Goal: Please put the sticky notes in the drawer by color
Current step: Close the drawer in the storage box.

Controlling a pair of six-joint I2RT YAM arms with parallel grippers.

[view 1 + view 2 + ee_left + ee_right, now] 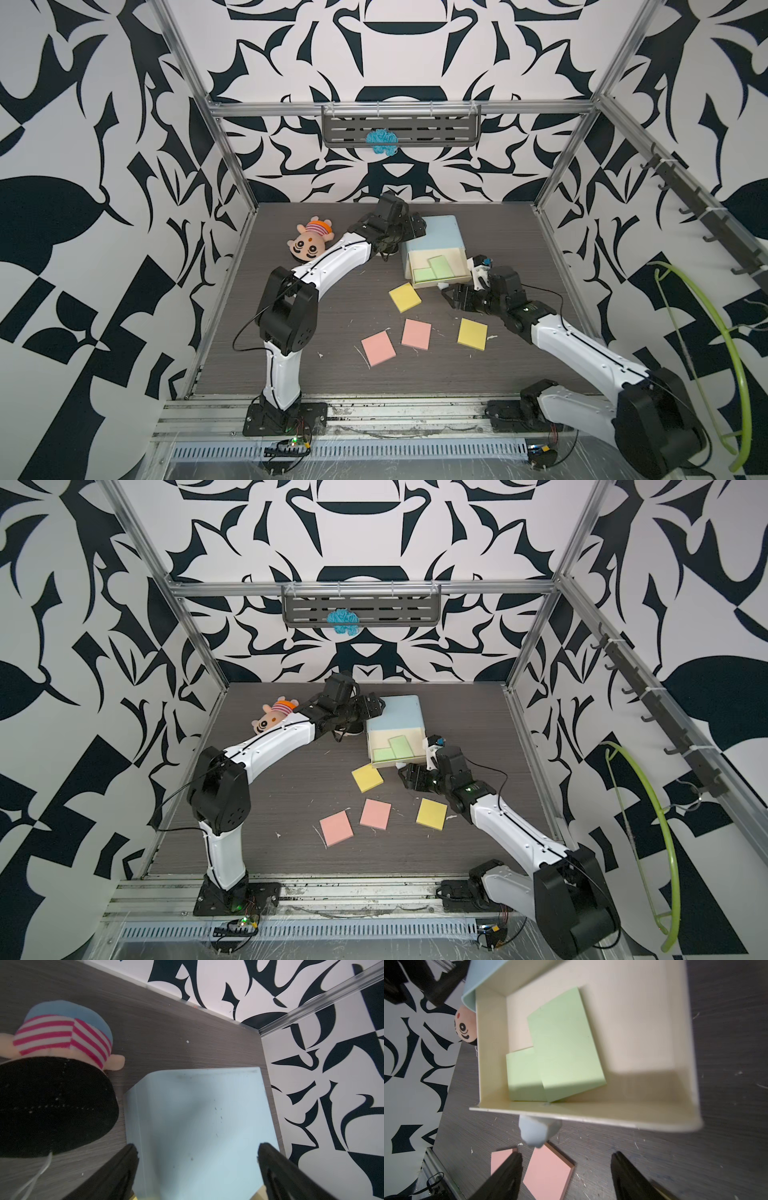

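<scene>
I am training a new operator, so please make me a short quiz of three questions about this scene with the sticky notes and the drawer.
1. True or false: the open drawer holds two pink pads.
2. How many sticky notes lie on the table, outside the drawer?
3. Which gripper is above the cabinet top? A) left B) right

Key:
1. False: it holds two green pads.
2. Four: two yellow pads and two pink pads.
3. A, the left gripper.

Two notes (pixel 441 266) in drawer (pixel 460 259), four in front
</scene>
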